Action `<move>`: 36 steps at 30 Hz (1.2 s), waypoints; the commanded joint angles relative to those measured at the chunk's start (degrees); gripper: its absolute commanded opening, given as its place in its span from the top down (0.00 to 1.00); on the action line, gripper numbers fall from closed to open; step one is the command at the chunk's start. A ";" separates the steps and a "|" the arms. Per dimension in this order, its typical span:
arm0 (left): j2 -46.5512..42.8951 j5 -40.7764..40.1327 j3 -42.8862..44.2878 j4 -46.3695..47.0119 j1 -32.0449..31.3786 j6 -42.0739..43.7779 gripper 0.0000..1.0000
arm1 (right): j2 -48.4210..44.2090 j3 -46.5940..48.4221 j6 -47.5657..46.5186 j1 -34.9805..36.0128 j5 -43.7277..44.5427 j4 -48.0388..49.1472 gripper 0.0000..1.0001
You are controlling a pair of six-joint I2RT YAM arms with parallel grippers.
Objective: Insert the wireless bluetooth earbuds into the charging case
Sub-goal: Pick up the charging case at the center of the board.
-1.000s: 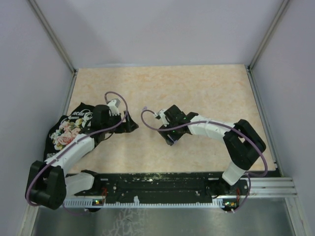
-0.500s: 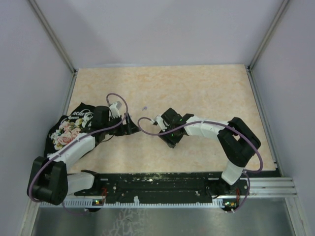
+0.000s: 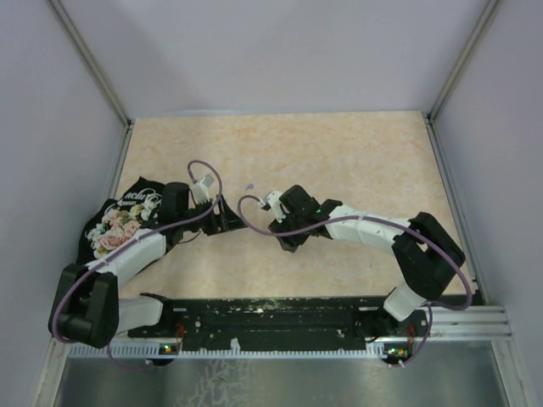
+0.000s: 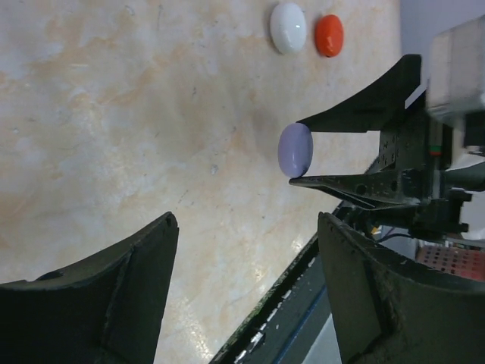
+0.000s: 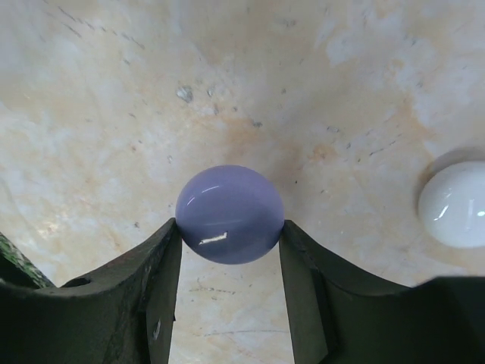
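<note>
My right gripper point(image 5: 229, 227) is shut on a lilac round disc-shaped case point(image 5: 229, 212), pinching its edges low over the table. In the left wrist view the same case point(image 4: 295, 150) stands on edge between the right fingertips point(image 4: 356, 114). A white case point(image 4: 289, 27) and a red case point(image 4: 329, 36) lie side by side beyond it; the white one also shows in the right wrist view point(image 5: 455, 205). My left gripper point(image 4: 246, 227) is open and empty, facing the lilac case. A tiny lilac piece point(image 3: 249, 186), maybe an earbud, lies between the arms. Other earbuds are not visible.
A black cloth with a flower print point(image 3: 110, 225) lies at the table's left edge under my left arm. A black rail point(image 3: 280, 318) runs along the near edge. Walls with metal posts point(image 3: 89, 64) close in the table on three sides.
My right wrist has shifted a little to the left and its elbow has swung right. The tiny lilac piece, visible a second ago, still shows. The left arm has barely moved.
</note>
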 commanded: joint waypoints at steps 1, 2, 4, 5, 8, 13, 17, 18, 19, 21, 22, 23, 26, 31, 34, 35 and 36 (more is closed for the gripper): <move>-0.83 7.56 -2.75 10.14 0.01 -6.95 0.23 | -9.27 -2.67 4.05 1.02 -1.65 11.44 0.72; -1.07 8.21 -3.20 11.56 -0.13 -8.16 0.23 | -10.55 -3.56 4.36 1.05 -2.14 12.72 0.72; -1.75 9.05 -3.44 13.85 -0.75 -9.66 0.25 | -12.61 -4.92 4.77 1.14 -2.69 16.24 0.73; -2.10 9.12 -3.17 14.28 -1.29 -10.05 0.25 | -13.38 -5.47 4.86 1.29 -2.82 17.56 0.73; -2.85 8.99 -1.69 14.61 -2.82 -10.45 0.27 | -15.50 -6.91 4.57 1.88 -3.13 20.97 0.73; -3.69 9.30 -0.18 17.56 -5.46 -12.23 0.30 | -18.82 -9.09 4.04 2.55 -3.78 26.83 0.74; -2.81 9.06 1.12 18.13 -7.28 -12.29 0.33 | -20.41 -10.52 3.52 2.93 -4.89 31.00 0.74; -2.54 8.85 1.36 18.14 -7.65 -12.28 0.34 | -20.62 -10.61 3.39 3.01 -5.12 31.41 0.74; -2.32 8.70 1.55 18.19 -8.00 -12.28 0.35 | -20.78 -10.62 3.30 3.11 -5.33 31.71 0.74; -1.76 8.32 1.84 18.44 -8.41 -12.35 0.37 | -20.96 -10.49 3.00 3.29 -5.83 32.08 0.74; -1.50 8.30 2.06 18.66 -8.66 -12.36 0.37 | -21.00 -10.48 2.89 3.37 -5.93 32.27 0.74; -1.16 8.37 2.34 18.93 -8.89 -12.36 0.38 | -21.05 -10.48 2.86 3.46 -6.03 32.43 0.74; 0.08 8.49 3.74 18.96 -9.55 -12.00 0.44 | -21.26 -10.39 2.60 3.86 -6.20 32.49 0.74; 1.16 8.45 4.94 17.97 -10.48 -10.48 0.55 | -22.09 -10.85 2.49 3.99 -6.35 33.24 0.74; 0.92 8.51 5.16 17.38 -10.64 -9.77 0.60 | -22.91 -11.49 2.50 4.00 -6.51 34.37 0.74; 0.77 8.63 5.33 16.99 -10.67 -9.28 0.62 | -23.19 -11.90 2.58 4.00 -6.62 35.02 0.74; 0.59 8.68 5.57 16.50 -10.65 -8.46 0.65 | -23.65 -12.35 2.75 3.92 -6.43 35.64 0.74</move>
